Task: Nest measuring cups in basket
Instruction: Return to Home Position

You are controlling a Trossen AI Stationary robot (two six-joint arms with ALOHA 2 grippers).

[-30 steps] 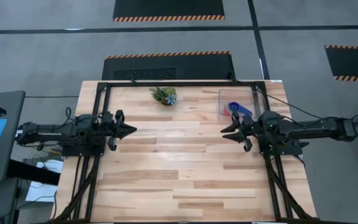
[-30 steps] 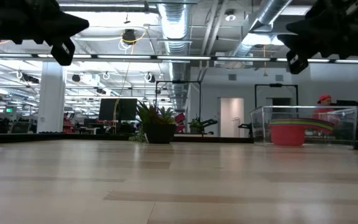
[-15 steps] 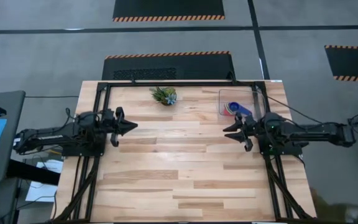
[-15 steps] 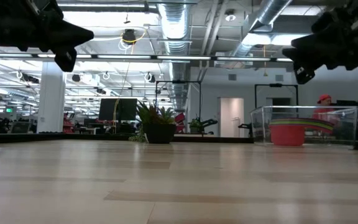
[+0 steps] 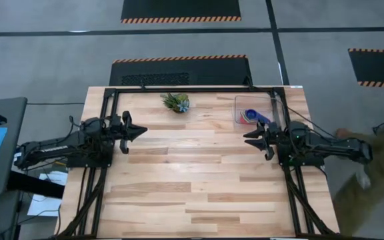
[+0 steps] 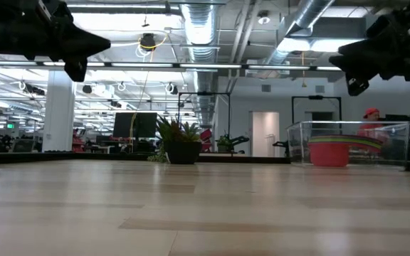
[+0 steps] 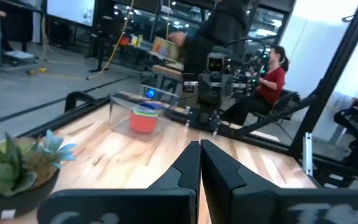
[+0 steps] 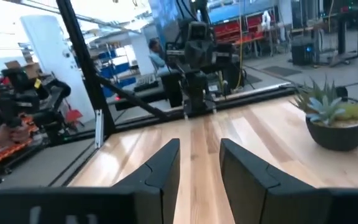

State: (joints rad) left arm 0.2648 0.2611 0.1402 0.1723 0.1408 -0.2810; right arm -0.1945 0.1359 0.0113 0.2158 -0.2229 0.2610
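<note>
The clear basket [image 5: 253, 110] stands at the table's far right on its flat bottom. The measuring cups sit stacked inside it, a blue one [image 5: 252, 115] on top and a red one [image 6: 329, 153] at the bottom; the stack [image 7: 143, 115] also shows in the left wrist view. My left gripper [image 5: 143, 133] hovers level at the table's left, shut and empty [image 7: 199, 152]. My right gripper [image 5: 248, 139] hovers level at the right, just on the near side of the basket, open with nothing between its fingers [image 8: 199, 155].
A small spiky potted plant [image 5: 177, 102] stands at the far edge, left of the basket. A black frame [image 5: 192, 89] runs along the table's far edge and sides. The wide middle of the wooden table [image 5: 192, 173] lies between the grippers. A blurred person [image 5: 379, 157] is by the right arm's base.
My right gripper has drawn back toward the table's right edge and sunk a little, staying open. My left gripper has swung slightly toward the far edge, still shut. A person has come into the high view at the right.
</note>
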